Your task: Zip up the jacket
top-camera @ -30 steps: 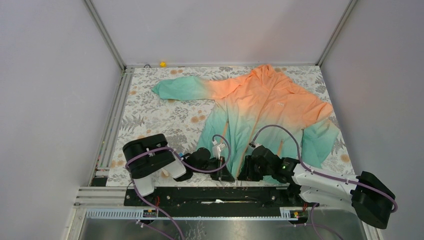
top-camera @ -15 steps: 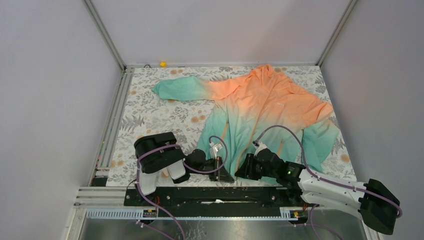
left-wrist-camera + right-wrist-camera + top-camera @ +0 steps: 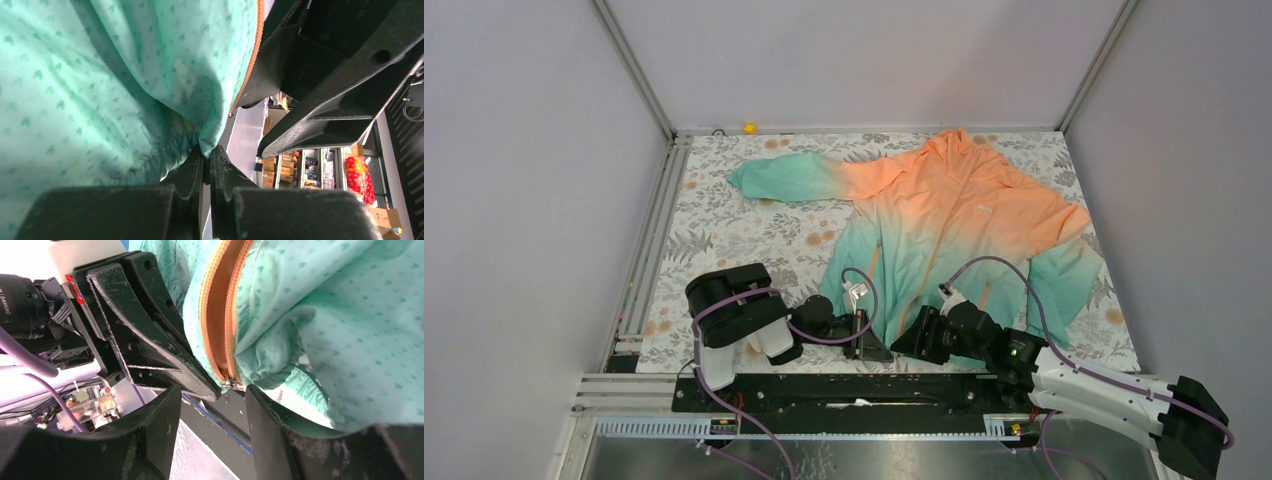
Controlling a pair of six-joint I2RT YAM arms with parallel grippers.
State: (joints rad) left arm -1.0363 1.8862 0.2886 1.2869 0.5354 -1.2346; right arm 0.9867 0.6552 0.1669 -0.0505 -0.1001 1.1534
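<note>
Top view: jacket lies flat, front up, on the floral table cover, hood end toward the far wall, teal hem toward the arm bases. One sleeve stretches out from the jacket's body on the left arm's side; the other lies folded down along the jacket's opposite side. Colour runs from orange at the shoulders to teal at hem and cuffs, with a small white logo on the chest. A small yellow object sits beyond the outstretched sleeve, well apart from the fabric. Both arms are low at the jacket's near hem, either side of the front opening. Left gripper is at the hem just left of the opening. Left wrist view: its fingers are pressed almost together, with the gathered teal hem corner pinched between the tips; orange zipper tape runs along the fabric edge above the pinch. Right gripper is at the hem just right of the opening, close beside the left one. Right wrist view: its fingers are spread wide, nothing clamped. The bottom end of the front zipper, with a small metal piece at its foot, sits at the gap between them. The two orange tapes lie side by side; cannot tell whether the teeth are meshed. Teal fabric is bunched just beside the zipper end
</note>
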